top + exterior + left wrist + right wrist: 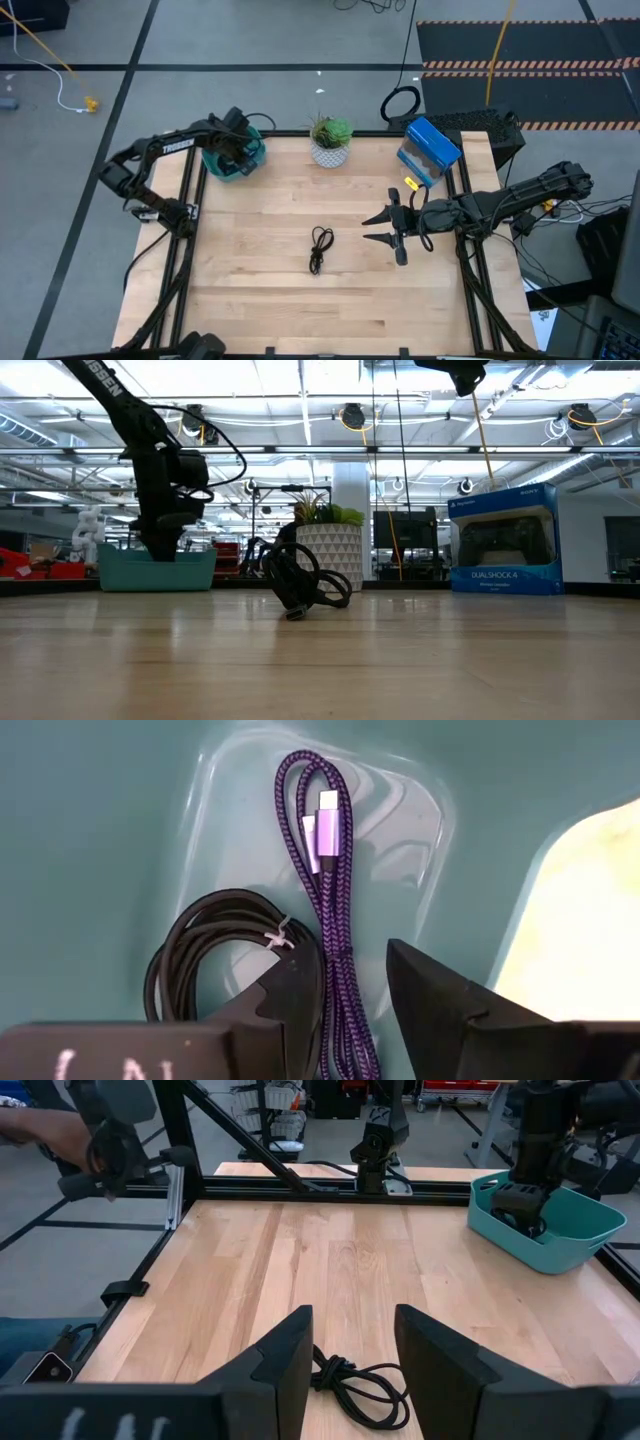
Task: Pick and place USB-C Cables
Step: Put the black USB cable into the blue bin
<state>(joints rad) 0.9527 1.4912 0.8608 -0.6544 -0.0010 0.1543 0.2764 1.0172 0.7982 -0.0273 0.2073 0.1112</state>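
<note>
A purple-blue braided cable (330, 900) and a black cable coiled round (205, 955) lie on the floor of the teal bin (222, 170) at the table's far left. My left gripper (350, 965) is open inside the bin, a finger on either side of the purple cable; it also shows in the high view (238, 152). A black cable in a long loop (319, 248) lies flat on the table's middle and also shows in the right wrist view (360, 1380). My right gripper (368, 229) is open and empty, above the table to the right of that cable.
A potted plant (330, 143) stands at the far edge's middle. A blue DualShock box (430, 150) stands at the far right. The teal bin's walls (157, 568) surround my left gripper. Bare wood lies around the looped cable. A person's arm (40, 1125) shows beyond the table.
</note>
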